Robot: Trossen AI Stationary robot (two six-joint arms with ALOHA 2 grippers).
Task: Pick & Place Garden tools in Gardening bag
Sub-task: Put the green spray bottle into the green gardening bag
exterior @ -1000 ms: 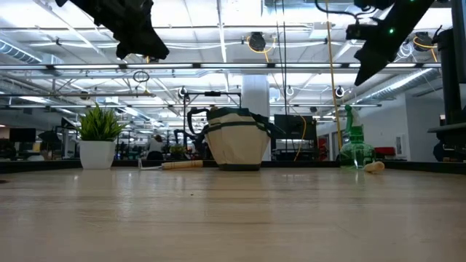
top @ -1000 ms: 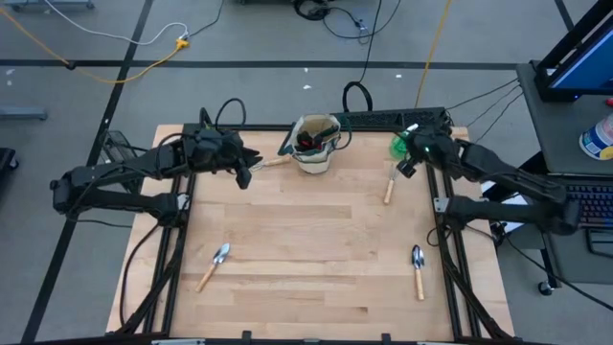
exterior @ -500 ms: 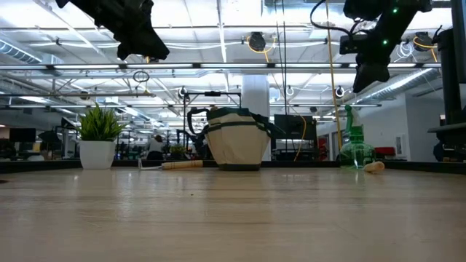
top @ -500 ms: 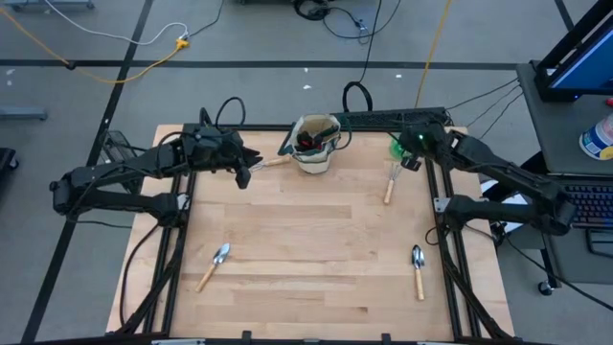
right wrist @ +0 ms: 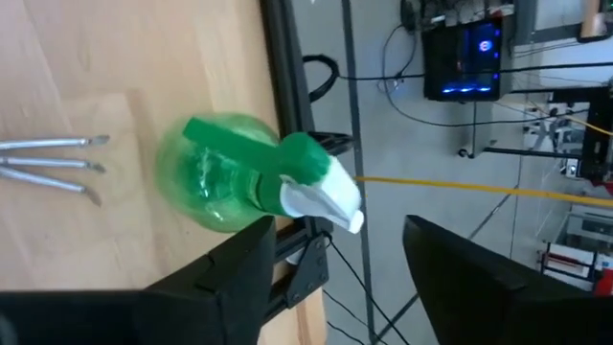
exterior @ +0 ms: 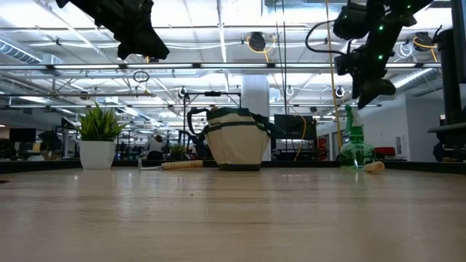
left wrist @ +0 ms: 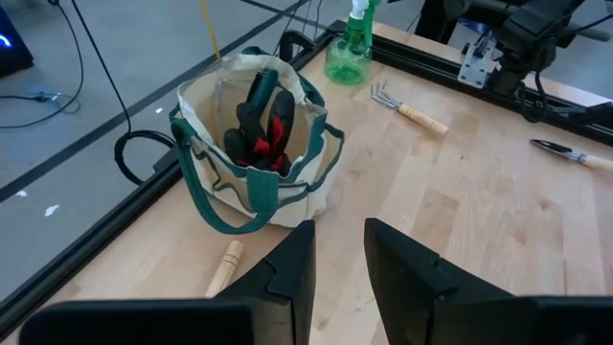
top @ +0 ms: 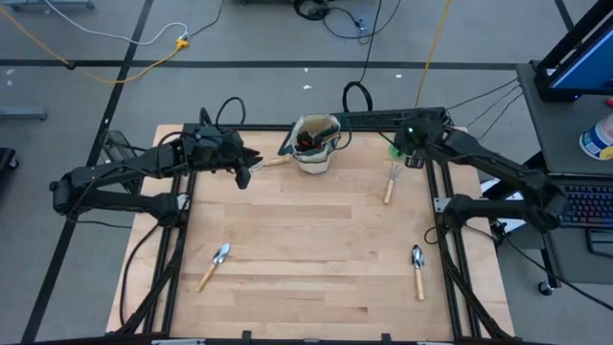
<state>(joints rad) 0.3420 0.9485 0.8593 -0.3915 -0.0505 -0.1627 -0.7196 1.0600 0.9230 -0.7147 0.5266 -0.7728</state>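
Observation:
The beige gardening bag (top: 316, 144) with green trim stands at the table's far middle, with red and dark tools (left wrist: 261, 129) inside. A green spray bottle (right wrist: 239, 182) stands upright at the far right corner, a small rake (top: 391, 182) beside it. Two trowels (top: 215, 264) (top: 418, 269) lie near the front, and a wooden-handled tool (top: 271, 162) lies left of the bag. My right gripper (right wrist: 335, 287) hangs open above the bottle (exterior: 355, 145), clear of it. My left gripper (top: 247, 172) hovers left of the bag, with a narrow gap between its fingers (left wrist: 340, 259) and nothing in it.
A potted plant (exterior: 98, 138) stands at the far left in the low view. A black frame rail (right wrist: 287, 86) runs along the table's right edge just past the bottle. Bare wood (top: 306, 230) spreads across the middle between the trowels and the bag.
My right gripper has moved toward the far right corner and a little down, ending over the spray bottle. It has rolled about its own pointing line and opened. The left arm and all the tools have kept still.

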